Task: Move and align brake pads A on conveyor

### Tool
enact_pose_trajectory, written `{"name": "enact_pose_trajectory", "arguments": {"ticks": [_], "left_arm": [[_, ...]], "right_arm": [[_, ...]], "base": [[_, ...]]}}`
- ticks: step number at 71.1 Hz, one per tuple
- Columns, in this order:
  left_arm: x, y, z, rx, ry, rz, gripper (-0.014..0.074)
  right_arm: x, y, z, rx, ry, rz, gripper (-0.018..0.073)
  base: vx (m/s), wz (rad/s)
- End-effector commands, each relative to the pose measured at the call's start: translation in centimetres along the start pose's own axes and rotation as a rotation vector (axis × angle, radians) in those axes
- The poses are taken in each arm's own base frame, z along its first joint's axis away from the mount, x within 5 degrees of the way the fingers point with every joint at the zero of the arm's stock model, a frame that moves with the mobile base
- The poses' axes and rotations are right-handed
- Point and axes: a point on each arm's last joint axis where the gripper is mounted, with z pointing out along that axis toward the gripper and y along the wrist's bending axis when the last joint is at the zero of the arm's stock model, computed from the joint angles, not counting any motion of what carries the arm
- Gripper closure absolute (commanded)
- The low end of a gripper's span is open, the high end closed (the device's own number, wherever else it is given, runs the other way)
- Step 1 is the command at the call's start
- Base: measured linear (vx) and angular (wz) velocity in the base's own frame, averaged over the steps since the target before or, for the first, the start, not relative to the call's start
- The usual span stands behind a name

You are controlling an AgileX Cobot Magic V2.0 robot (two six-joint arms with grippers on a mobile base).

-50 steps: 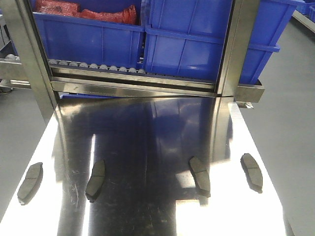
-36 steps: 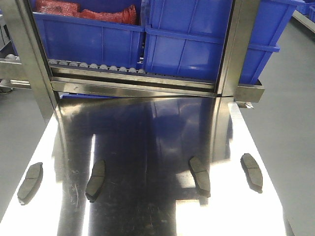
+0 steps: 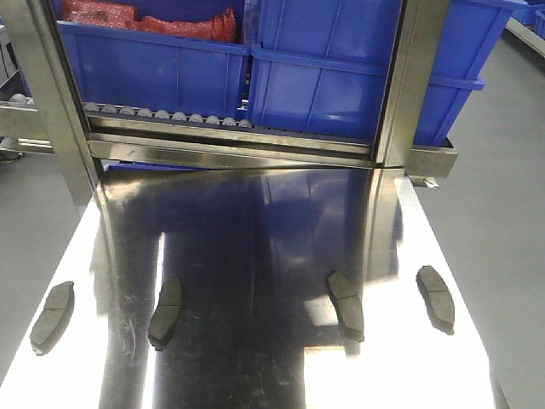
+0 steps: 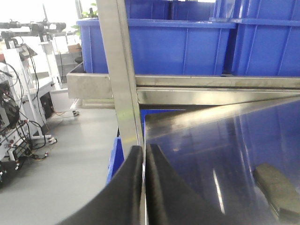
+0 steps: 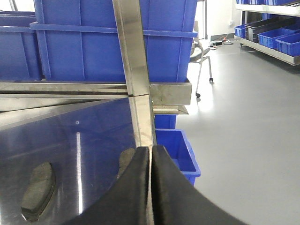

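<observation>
Nothing has moved since the earlier frames: four flat, curved dark-grey brake pads [image 3: 165,312] lie in a row near the shiny steel table's [image 3: 255,247] near edge, a roller conveyor in view behind the table, and left gripper [image 4: 144,154] and right gripper [image 5: 151,152] are closed and empty, so the transfer has not begun.

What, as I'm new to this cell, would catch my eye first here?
Four dark brake pads lie in a spaced row across the near part of the shiny steel table. Behind it, big blue bins fill a steel rack. The left gripper and right gripper are shut, empty.
</observation>
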Motion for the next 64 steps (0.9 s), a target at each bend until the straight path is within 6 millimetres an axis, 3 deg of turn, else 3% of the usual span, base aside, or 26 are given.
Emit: {"name": "enact_pose_trajectory", "arguments": {"ticks": [1, 13, 23, 32, 44, 53, 64], "left_arm": [[-1.5, 0.0, -0.3, 0.003, -0.12, 0.002, 0.0603], [-2.1, 0.0, -0.3, 0.006, -0.179, -0.019, 0.0603], [-4.3, 0.1, -0.8, 0.016, -0.306, -0.096, 0.0603], [-6.1, 0.2, -0.5, 0.006, -0.168, -0.079, 0.0603], [-9.1, 0.4, 2.6, 0.004, 0.032, -0.083, 0.0603], [-11.3, 0.4, 5.1, 0.005, 0.063, -0.081, 0.0603], [-11.6, 0.4, 6.8, 0.009, 0.051, -0.081, 0.0603]], "right_arm": [[-0.4, 0.0, -0.1, -0.007, -0.077, -0.005, 0.0564], [-0.4, 0.0, -0.1, -0.007, -0.077, -0.005, 0.0564], [-0.4, 0.0, -0.1, -0.007, -0.077, -0.005, 0.0564], [-0.4, 0.0, -0.1, -0.007, -0.077, -0.005, 0.0564], [-0.4, 0.0, -0.1, -0.007, -0.077, -0.005, 0.0564], [-0.4, 0.0, -0.1, -0.007, -0.077, -0.005, 0.0564], [-0.4, 0.0, -0.1, -0.007, -0.077, -0.005, 0.0564]], "base": [[0.0, 0.0], [0.0, 0.0], [0.0, 0.0], [0.0, 0.0], [0.0, 0.0], [0.0, 0.0], [0.0, 0.0]]}}
